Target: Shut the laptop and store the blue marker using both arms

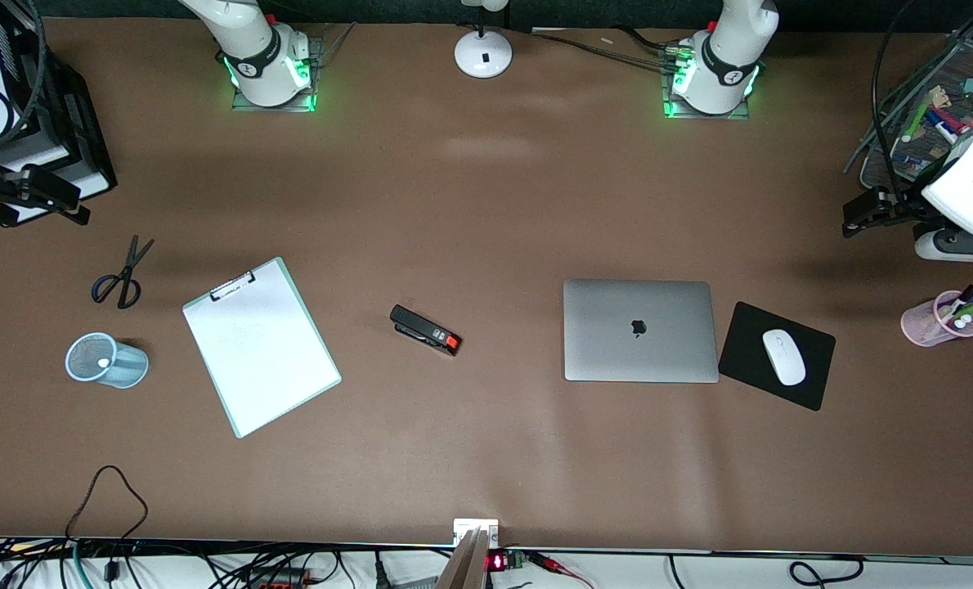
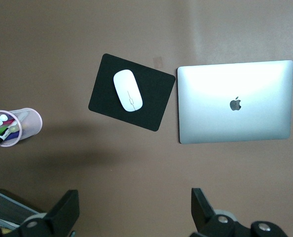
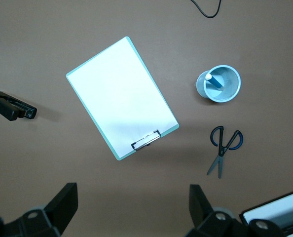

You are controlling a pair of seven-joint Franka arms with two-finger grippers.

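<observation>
Laptop (image 1: 640, 330): lying shut and flat on the surface, below the left pincer (image 2: 135, 210); this part is looking done.
Blue marker (image 3: 214, 82): standing inside the blue mesh cup (image 3: 223, 85), below the right pincer (image 3: 132, 210); seemingly stored.
Pincers: both are hanging released, high above, grasping nothing.
Remaining: nothing is appearing left.

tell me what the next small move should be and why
Probably none beyond holding both arms parked. The laptop lies shut, and the blue marker stands in the blue mesh cup. The left claw and right claw, both open, hang high over the table, holding nothing.
</observation>
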